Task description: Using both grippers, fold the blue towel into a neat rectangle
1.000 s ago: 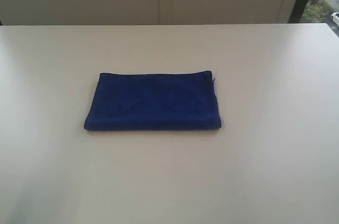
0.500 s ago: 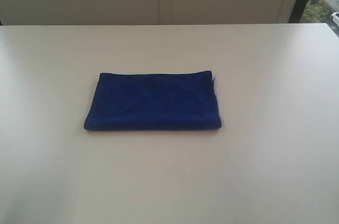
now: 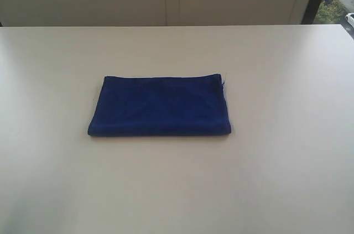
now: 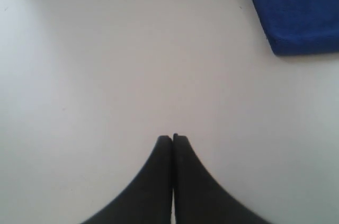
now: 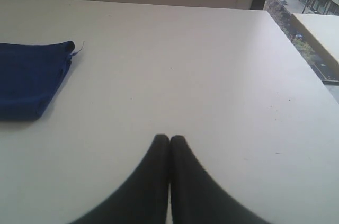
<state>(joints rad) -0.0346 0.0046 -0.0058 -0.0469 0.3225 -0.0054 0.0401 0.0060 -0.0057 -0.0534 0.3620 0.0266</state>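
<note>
As it lies flat, blue towel (image 3: 159, 105) seems folded.

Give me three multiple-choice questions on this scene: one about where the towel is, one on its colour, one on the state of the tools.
1. Where on the table is the towel?
A. hanging off an edge
B. flat near the middle
C. bunched in a far corner

2. What colour is the towel?
A. blue
B. red
C. green

3. How do the left tool and right tool stand?
A. both open
B. both shut on the towel
C. both shut, holding nothing

Answers:
1 B: the exterior view shows it lying flat with bare table all round.
2 A: it is deep blue in every view.
3 C: each wrist view shows the fingers pressed together, with the towel lying apart from them.
</note>
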